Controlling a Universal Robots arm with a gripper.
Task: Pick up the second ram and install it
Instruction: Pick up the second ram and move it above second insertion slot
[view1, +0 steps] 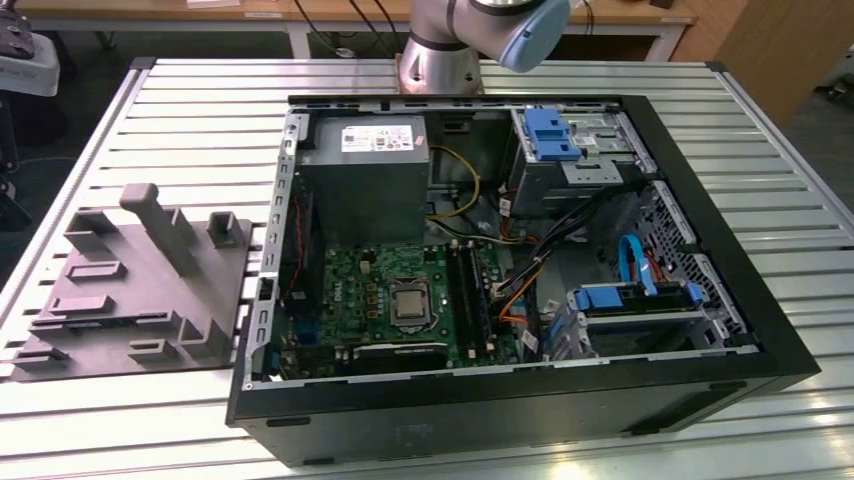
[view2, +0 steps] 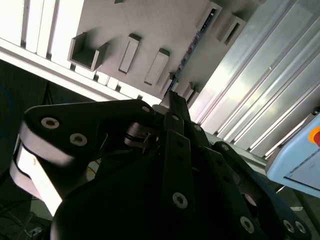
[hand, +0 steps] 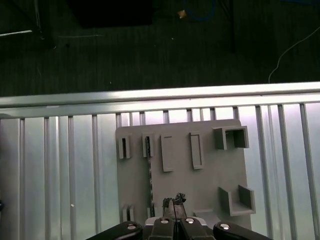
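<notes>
Ram (hand: 149, 172) standing on edge, a thin dark strip in a fixture (hand: 210, 175) slot.
Gripper (hand: 173, 201) jaws pressed together, empty; it lies off to one side of them.

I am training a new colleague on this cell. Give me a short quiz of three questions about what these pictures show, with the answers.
1. True or false: the second ram stands on edge in a slot of the grey fixture, not in the gripper.
2. In the exterior view, the grey fixture lies: A) inside the computer case; B) on the slatted table, at the exterior view's left of the case; C) at the exterior view's right of the case.
3. In the first wrist view, above what does the gripper hang?
Key: 1 true; 2 B; 3 the grey fixture.
</notes>
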